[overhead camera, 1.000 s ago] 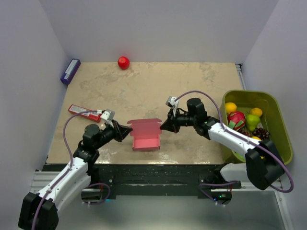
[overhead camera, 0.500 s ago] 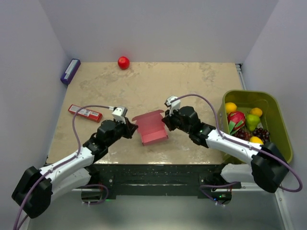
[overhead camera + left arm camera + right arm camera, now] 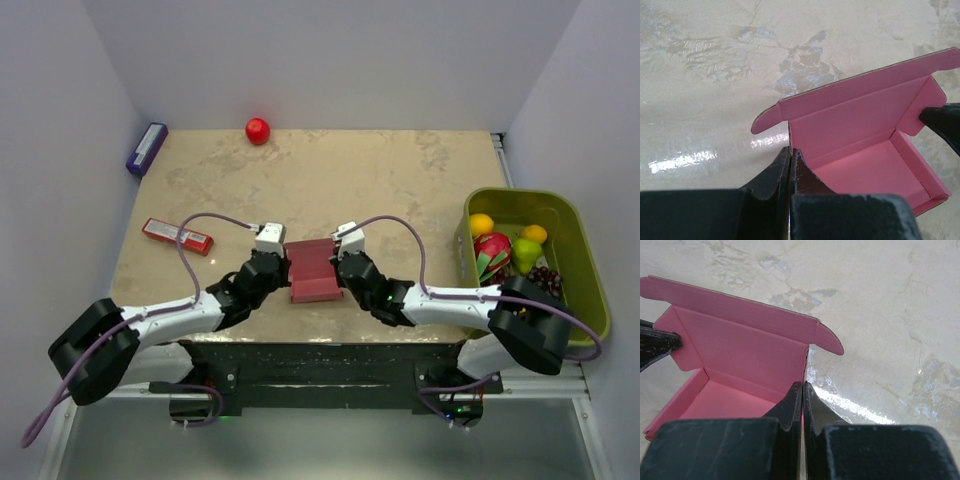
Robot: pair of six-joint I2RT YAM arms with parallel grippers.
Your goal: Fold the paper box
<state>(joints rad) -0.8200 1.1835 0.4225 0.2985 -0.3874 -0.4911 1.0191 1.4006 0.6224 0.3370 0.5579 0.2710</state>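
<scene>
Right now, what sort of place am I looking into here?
Probably a robot test cell in a lab, not a home: plain white walls box in a stone-patterned tabletop, two robot arms hold a pink paper box, and a green bin holds toy-looking fruit.

The pink paper box (image 3: 310,272) is half folded, lid open upward, by the middle of the near edge of the desk (image 3: 330,180).

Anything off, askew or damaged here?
Nothing stands out. The paper box sits squarely between the arms with its lid flap up and no visible tears. The left gripper and right gripper each pinch a side wall. The fruit is all inside the green bin except a red one on the table.
</scene>
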